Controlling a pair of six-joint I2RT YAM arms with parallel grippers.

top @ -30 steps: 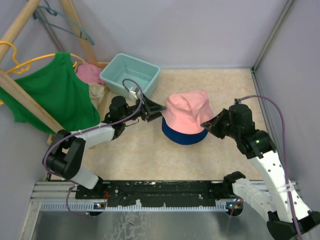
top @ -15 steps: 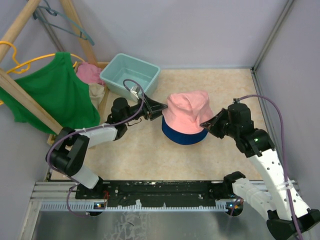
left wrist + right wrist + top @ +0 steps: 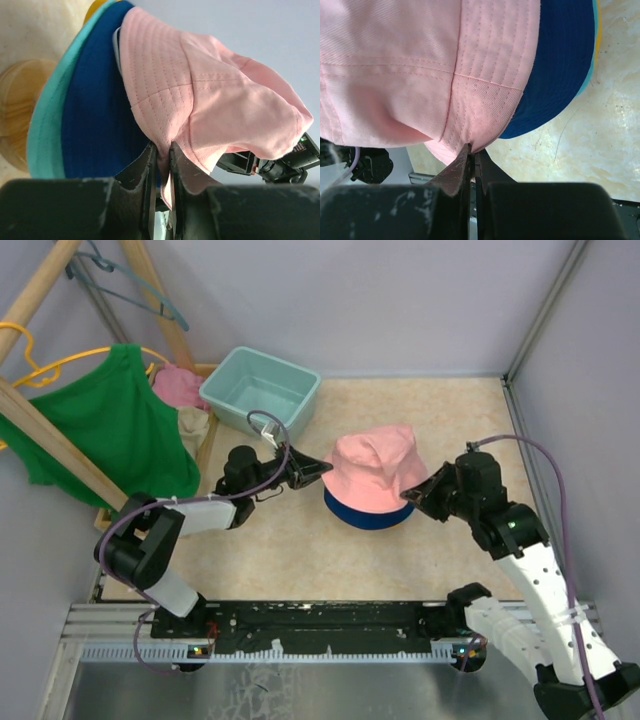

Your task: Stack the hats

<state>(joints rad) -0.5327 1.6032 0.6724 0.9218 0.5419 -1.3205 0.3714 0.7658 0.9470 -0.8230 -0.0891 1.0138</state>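
A pink hat (image 3: 372, 468) sits on top of a navy blue hat (image 3: 362, 513) in the middle of the table. The left wrist view shows the teal hat (image 3: 44, 120) and an orange-yellow hat (image 3: 96, 6) under the navy one (image 3: 95, 110). My left gripper (image 3: 322, 468) is shut on the left brim of the pink hat (image 3: 200, 100). At the right side, my right gripper (image 3: 410, 492) is shut on the pink hat's (image 3: 420, 65) other brim, with the navy hat (image 3: 560, 65) beneath it.
A teal plastic bin (image 3: 260, 390) stands behind the left arm. A green tank top (image 3: 110, 430) hangs on a wooden rack (image 3: 50, 440) at the far left, with a pink cloth (image 3: 178, 385) beside it. Grey walls (image 3: 590, 390) close in the table.
My left gripper has closed on the pink hat's left brim. The right gripper has kept its hold and shifted little.
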